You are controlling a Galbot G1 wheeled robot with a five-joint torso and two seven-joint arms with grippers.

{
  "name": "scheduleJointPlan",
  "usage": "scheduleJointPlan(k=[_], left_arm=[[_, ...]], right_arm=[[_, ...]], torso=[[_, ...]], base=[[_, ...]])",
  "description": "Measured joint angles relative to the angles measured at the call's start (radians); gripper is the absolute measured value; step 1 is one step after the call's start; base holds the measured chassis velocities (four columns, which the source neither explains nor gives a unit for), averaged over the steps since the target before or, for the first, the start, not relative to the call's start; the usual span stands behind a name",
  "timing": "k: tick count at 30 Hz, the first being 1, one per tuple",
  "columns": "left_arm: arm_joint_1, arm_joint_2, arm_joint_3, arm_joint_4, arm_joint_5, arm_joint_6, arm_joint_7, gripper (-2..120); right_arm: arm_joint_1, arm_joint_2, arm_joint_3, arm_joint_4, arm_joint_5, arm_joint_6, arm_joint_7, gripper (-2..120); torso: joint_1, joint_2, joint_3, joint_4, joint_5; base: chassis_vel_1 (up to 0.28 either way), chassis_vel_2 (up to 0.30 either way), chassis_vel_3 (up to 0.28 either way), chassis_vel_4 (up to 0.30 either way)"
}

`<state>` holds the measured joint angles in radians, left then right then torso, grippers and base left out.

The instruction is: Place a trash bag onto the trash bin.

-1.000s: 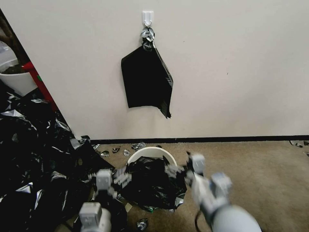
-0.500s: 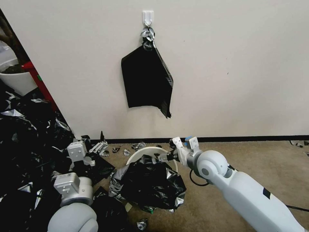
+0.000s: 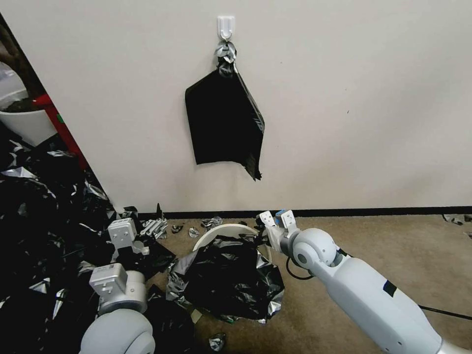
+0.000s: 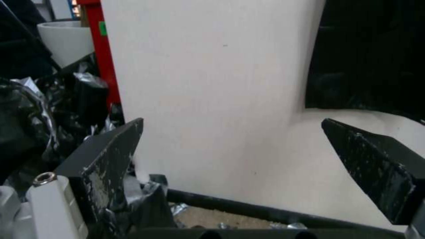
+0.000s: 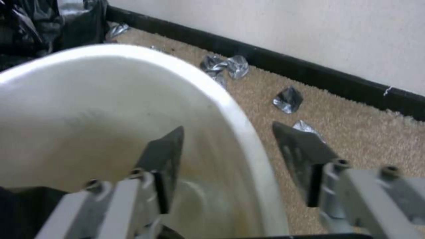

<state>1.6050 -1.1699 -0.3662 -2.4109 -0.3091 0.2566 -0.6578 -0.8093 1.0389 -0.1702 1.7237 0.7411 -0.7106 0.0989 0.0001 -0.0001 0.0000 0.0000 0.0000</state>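
The cream-white trash bin stands on the carpet by the wall. The glossy black trash bag lies crumpled over its near side and spills onto the floor, leaving the far rim bare. My right gripper is at the bin's right rim. In the right wrist view it is open, one finger inside the bin and one outside, with no plastic between them. My left gripper is open to the left of the bin near the baseboard. In the left wrist view it faces the wall and holds nothing.
A flat black bundle of bags hangs from a wall hook. A big heap of black plastic scraps fills the left floor, with a white plant pot and a red post behind. Small foil scraps lie by the baseboard; open carpet lies right.
Both grippers were at the bag's edges a second ago. My left arm has pulled away leftward toward the wall, and my right gripper has shifted back to the bin's rim. The bag has sagged.
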Motion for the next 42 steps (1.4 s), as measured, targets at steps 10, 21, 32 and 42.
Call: scheduleJointPlan(k=[10,21,32,42], left_arm=[[0.015,-0.002,-0.008,-0.007,0.001,-0.001,-0.007,100],[0.014,-0.010,-0.007,-0.005,0.002,-0.001,-0.026,100],[-0.009,-0.020,0.011,0.033,0.002,0.000,-0.030,100],[-0.003,-0.024,0.009,0.042,0.002,-0.002,-0.033,100]], right_arm=[[-0.046,0.005,-0.017,0.060,0.043,0.016,0.220,18],[-0.237,0.122,0.006,0.222,0.279,0.315,0.855,7],[-0.390,0.301,0.054,0.258,0.215,0.622,1.117,7],[-0.418,0.302,0.047,0.249,0.178,0.639,1.053,25]], torso=[[0.000,0.000,0.000,0.0000,0.0000],[0.000,0.000,0.000,0.0000,-0.0001],[0.000,0.000,0.000,0.0000,-0.0002],[0.000,0.000,0.000,0.0000,0.0001]], base=[[0.000,0.000,0.000,0.000],[0.000,0.000,0.000,0.000],[0.000,0.000,0.000,0.000],[0.000,0.000,0.000,0.000]])
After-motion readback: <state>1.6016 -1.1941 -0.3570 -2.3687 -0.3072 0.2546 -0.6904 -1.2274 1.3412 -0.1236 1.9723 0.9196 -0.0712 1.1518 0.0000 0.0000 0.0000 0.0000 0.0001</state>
